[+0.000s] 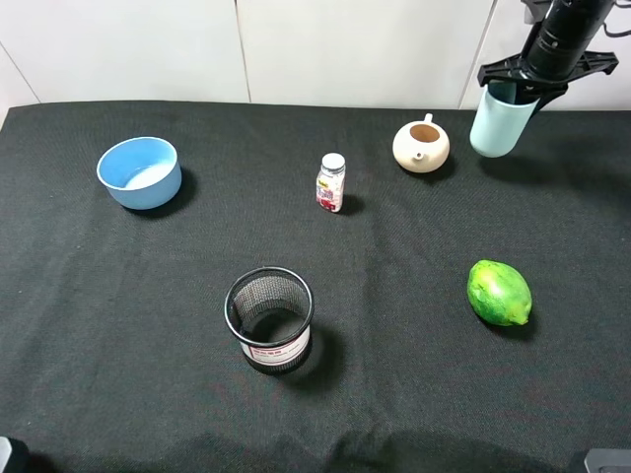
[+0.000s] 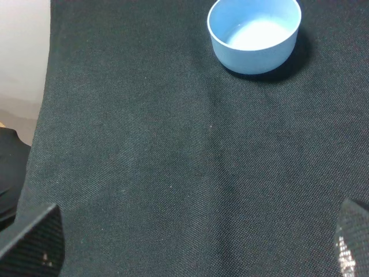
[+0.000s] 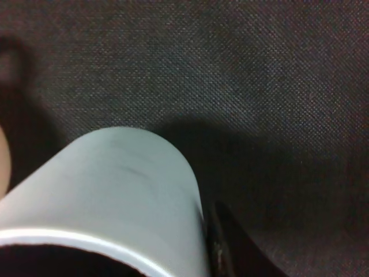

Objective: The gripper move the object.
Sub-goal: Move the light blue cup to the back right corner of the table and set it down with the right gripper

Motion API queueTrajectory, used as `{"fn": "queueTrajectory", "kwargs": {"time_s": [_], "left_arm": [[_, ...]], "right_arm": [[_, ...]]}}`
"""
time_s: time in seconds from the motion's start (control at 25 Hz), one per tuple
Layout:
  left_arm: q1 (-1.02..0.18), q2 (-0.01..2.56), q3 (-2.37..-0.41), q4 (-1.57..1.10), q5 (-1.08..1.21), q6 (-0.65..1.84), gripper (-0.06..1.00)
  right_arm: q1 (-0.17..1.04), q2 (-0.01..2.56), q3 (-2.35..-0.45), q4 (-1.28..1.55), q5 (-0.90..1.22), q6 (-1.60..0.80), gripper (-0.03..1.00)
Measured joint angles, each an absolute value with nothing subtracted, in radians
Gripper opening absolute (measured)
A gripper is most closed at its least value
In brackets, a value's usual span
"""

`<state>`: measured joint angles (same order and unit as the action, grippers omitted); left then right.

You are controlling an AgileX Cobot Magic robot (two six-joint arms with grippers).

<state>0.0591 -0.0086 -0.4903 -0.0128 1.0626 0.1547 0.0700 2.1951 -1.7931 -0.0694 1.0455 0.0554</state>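
At the far right of the black-clothed table [image 1: 414,394], just beside the beige teapot [image 1: 421,146], the pale teal cup [image 1: 496,126] sits tilted in the right gripper [image 1: 521,89], which grips its rim while the thick black arm stands steeply above. The right wrist view shows the cup's [image 3: 115,184] smooth plain wall, its dark interior and one black finger [image 3: 230,251] pressed against it; whether the base touches the cloth cannot be told. The left wrist view shows the left gripper [image 2: 199,245] spread wide over bare cloth near the blue bowl [image 2: 253,34].
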Motion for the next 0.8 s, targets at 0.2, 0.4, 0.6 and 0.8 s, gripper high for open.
{"fn": "queueTrajectory", "kwargs": {"time_s": [0.2,0.4,0.6,0.8], "left_arm": [[0.059,-0.009,-0.490,-0.013,1.063,0.155,0.99],[0.059,-0.009,-0.490,-0.013,1.063,0.155,0.99],[0.059,-0.009,-0.490,-0.013,1.063,0.155,0.99],[0.059,-0.009,-0.490,-0.013,1.063,0.155,0.99]], "right_arm": [[0.070,2.228,-1.793,-0.071,1.012,0.055,0.02],[0.070,2.243,-1.793,-0.077,1.001,0.055,0.02],[0.070,2.244,-1.793,-0.086,0.992,0.055,0.02],[0.070,2.244,-1.793,-0.086,0.992,0.055,0.04]]}}
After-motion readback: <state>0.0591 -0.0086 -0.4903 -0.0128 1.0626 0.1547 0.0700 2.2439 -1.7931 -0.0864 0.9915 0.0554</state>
